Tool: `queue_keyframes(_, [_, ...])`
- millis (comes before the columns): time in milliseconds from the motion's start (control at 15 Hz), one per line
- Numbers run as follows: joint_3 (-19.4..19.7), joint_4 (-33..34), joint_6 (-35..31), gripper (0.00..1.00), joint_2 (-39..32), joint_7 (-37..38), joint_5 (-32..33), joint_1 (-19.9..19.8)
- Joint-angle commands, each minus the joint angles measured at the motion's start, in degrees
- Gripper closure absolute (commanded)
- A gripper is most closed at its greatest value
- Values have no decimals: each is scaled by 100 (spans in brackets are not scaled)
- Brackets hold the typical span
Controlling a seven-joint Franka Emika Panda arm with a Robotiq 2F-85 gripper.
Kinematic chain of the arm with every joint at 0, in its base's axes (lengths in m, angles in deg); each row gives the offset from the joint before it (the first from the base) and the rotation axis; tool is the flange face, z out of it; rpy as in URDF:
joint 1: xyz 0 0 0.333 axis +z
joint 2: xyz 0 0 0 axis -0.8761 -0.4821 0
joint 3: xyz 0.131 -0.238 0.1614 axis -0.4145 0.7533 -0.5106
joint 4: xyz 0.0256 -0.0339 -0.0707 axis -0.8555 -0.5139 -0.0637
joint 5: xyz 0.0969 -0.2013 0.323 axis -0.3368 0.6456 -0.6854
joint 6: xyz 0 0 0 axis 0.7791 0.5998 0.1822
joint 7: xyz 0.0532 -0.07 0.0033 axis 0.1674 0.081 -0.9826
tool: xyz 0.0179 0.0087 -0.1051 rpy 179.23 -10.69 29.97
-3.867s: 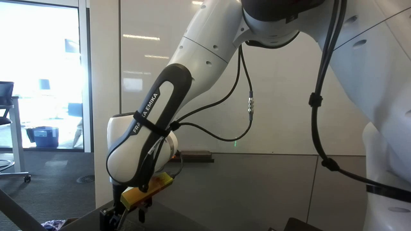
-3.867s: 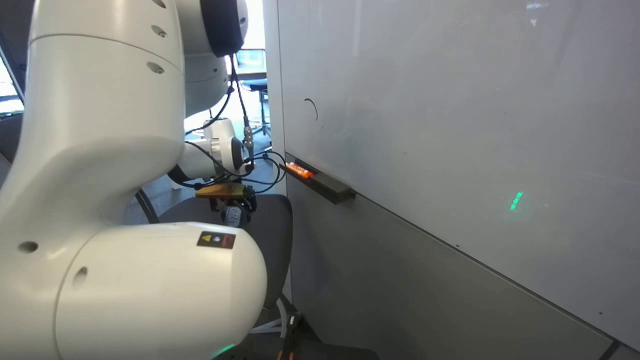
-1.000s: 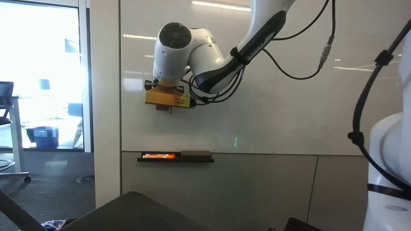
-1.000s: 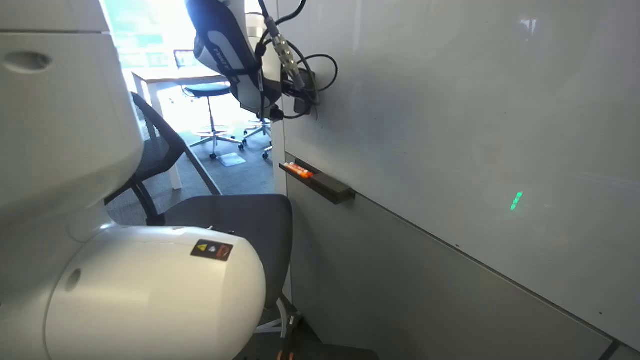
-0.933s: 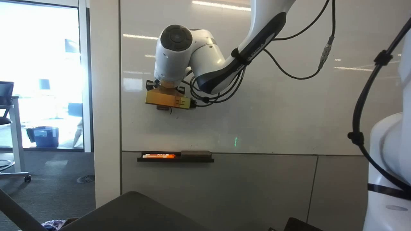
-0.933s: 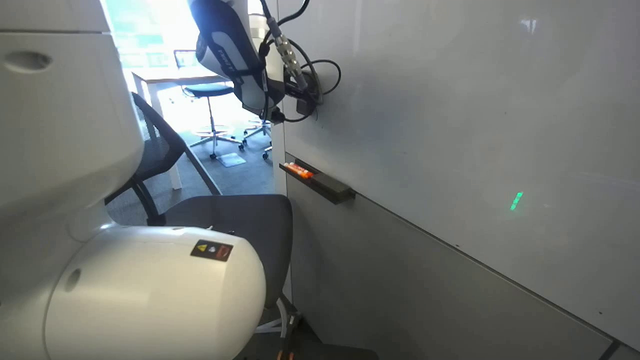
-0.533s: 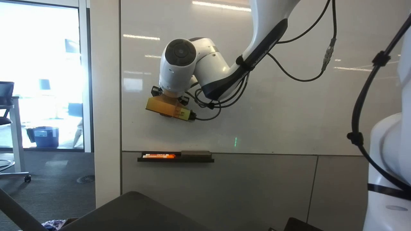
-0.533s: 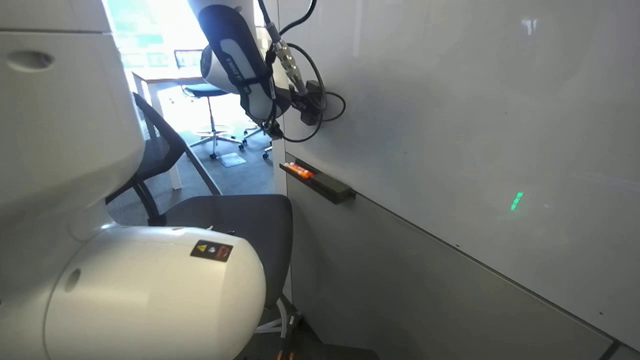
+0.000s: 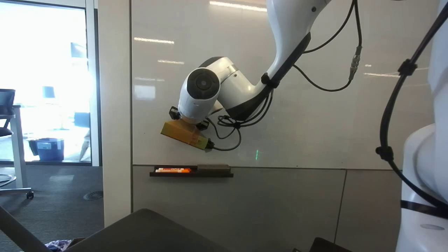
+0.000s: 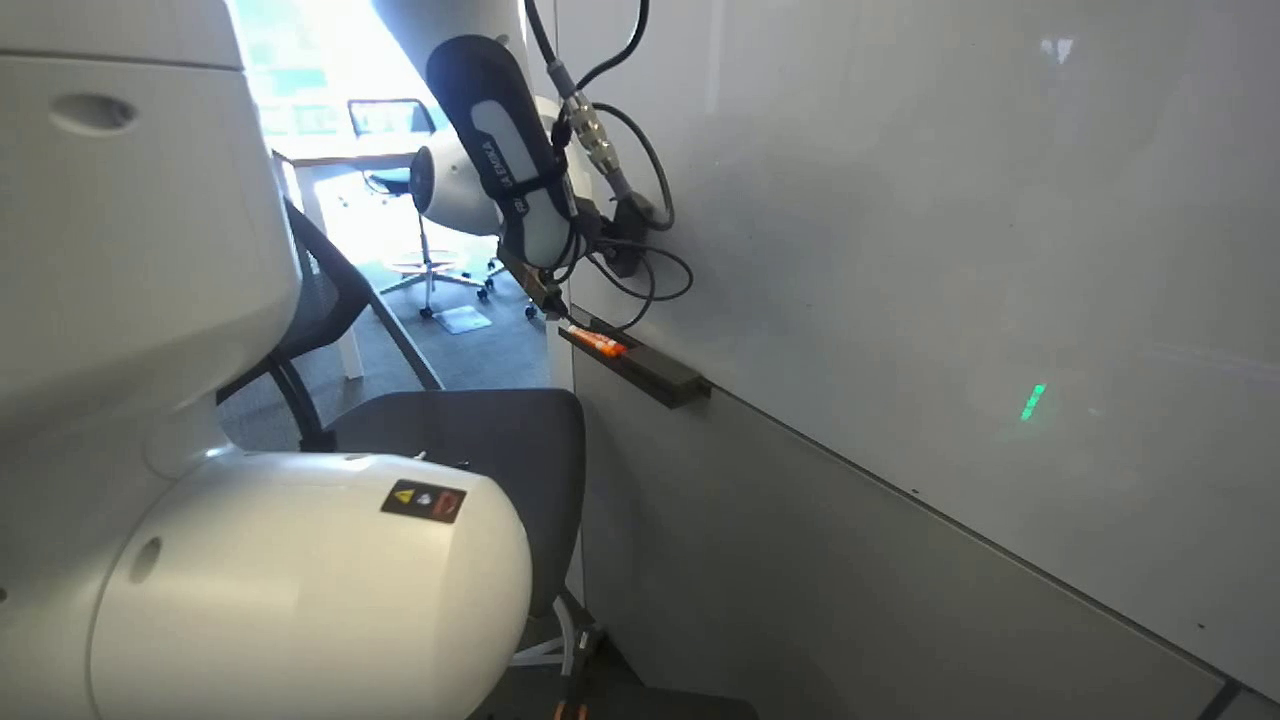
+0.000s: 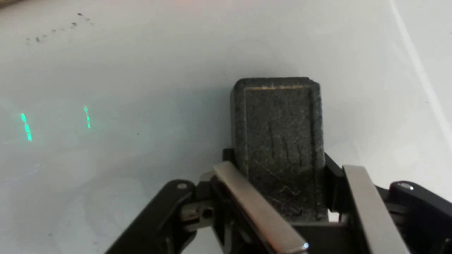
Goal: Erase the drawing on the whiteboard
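In the wrist view a dark grey eraser (image 11: 279, 123) sits between the fingers of my gripper (image 11: 278, 158), which is shut on it. The eraser stands against or very near the whiteboard (image 11: 159, 70); actual contact cannot be told. An exterior view shows the eraser (image 10: 628, 250) as a dark block at the left part of the whiteboard (image 10: 900, 200). From the front, an orange-yellow housing (image 9: 183, 134) covers the gripper and eraser. The drawing does not show as a clear stroke; its place is behind the gripper. Small dark specks (image 11: 74, 24) dot the surface.
Just below the arm, a ledge (image 9: 192, 175) holds orange markers (image 9: 173, 170) and a dark block (image 9: 213, 168). A chair seat (image 9: 150, 224) stands beneath. Cables (image 9: 227, 143) loop beside the wrist. Green light (image 10: 1033, 402) falls on the board.
From above the chair, my gripper has come up to the whiteboard with the eraser, then slid downward and tilted. The dark curve seen on the board earlier is now covered from view.
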Motion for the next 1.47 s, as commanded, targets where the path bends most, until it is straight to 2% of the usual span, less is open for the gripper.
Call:
queue_keyframes(0, [-429,812,485,69,-363,189,397,-169])
queue_keyframes(133, [-619,1045,619,69,-491,144,484,-170])
queue_keyframes(200, [-700,1073,740,69,-592,458,773,-188])
queue_keyframes(267, [-785,1236,781,69,-592,238,662,-183])
queue_keyframes(400, [-869,1331,920,69,-724,321,744,-226])
queue_keyframes(600, [-869,1353,1055,69,-911,298,742,-352])
queue_keyframes(1200, [-691,798,937,69,-419,212,128,-695])
queue_keyframes(1400, [-632,658,917,69,-409,211,172,-794])
